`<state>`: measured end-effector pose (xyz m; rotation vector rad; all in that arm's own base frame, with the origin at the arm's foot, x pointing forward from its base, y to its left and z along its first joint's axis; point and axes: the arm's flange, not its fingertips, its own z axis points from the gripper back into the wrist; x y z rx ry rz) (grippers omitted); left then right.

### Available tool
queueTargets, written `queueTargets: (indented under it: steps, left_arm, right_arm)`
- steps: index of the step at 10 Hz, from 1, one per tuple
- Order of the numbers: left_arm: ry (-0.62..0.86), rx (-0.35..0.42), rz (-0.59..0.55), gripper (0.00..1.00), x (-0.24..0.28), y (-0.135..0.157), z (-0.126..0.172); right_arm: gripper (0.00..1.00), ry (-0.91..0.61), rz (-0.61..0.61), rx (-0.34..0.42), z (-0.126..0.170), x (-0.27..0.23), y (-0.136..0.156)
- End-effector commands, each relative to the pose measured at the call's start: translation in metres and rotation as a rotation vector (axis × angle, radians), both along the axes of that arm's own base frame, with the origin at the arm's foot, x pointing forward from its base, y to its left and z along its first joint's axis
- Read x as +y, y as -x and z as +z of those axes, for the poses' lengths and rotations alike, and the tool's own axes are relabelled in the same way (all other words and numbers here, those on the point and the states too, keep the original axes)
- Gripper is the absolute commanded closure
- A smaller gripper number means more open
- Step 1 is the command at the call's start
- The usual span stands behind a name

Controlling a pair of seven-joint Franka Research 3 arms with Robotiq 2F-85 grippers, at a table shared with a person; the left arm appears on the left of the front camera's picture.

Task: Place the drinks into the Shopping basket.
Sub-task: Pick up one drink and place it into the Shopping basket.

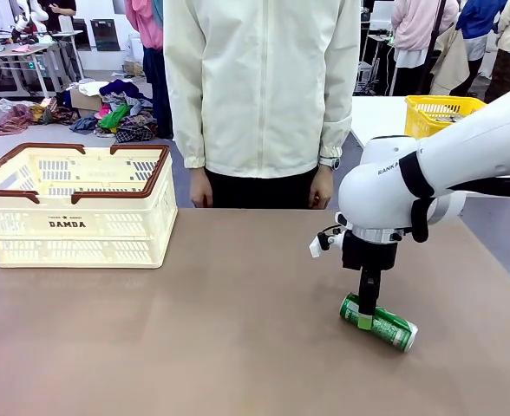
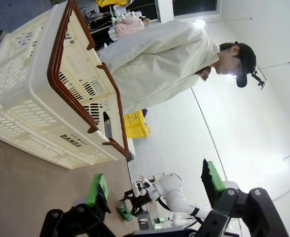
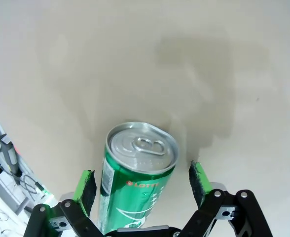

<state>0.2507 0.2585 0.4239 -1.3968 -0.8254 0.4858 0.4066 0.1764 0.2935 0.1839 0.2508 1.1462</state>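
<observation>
The green can (image 1: 379, 321) lies on its side on the surface (image 1: 194, 347), toward the robot's right, and the right tool (image 1: 367, 317) is set down over it, toward its top end. In the right wrist view the can's body is seen between the two green pads (image 3: 86, 186), with its long axis running across the line along which they would close, so that a squeeze would be taken across the round body rather than end to end. A narrow gap is seen on each side of the can; the right tool is spread wide and nothing is yet gripped. The right arm is plainly the nearer one to this drink.

The can is slim and green with white lettering, and a silver top with its pull tab unopened is turned toward the wrist. It is judged likely to roll if nudged on one side only.

The Shopping basket (image 1: 73, 227) stands well apart from the can, at the far left of the surface, cream-white with a brown rim. The left tool (image 2: 155, 185) is held spread and empty, facing the basket's side
</observation>
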Motion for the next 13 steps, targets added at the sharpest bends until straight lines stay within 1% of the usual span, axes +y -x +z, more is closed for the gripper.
queueTargets:
  steps: [1, 3, 4, 8, 10, 13]
  left_arm:
    - [0.005, 0.005, -0.012, 0.00, 0.001, 0.003, 0.002]
    - [0.005, 0.005, -0.012, 0.00, 0.001, 0.003, 0.002]
    - [0.005, 0.005, -0.012, 0.00, 0.001, 0.003, 0.002]
    - [0.005, 0.005, -0.012, 0.00, 0.001, 0.003, 0.002]
    - [0.005, 0.005, -0.012, 0.00, 0.001, 0.003, 0.002]
    - [0.005, 0.005, -0.012, 0.00, 0.001, 0.003, 0.002]
  right_arm:
    - [0.00, 0.053, -0.046, 0.060, 0.005, 0.004, -0.003]
    - [0.00, 0.114, -0.104, 0.130, 0.005, 0.006, 0.001]
    - [0.00, 0.152, -0.146, 0.145, 0.005, 0.008, 0.001]
    - [0.00, 0.217, -0.205, 0.144, 0.000, 0.011, -0.004]
    - [0.00, 0.212, -0.201, 0.126, -0.006, 0.012, -0.010]
    - [0.00, 0.226, -0.192, 0.144, -0.014, 0.014, -0.016]
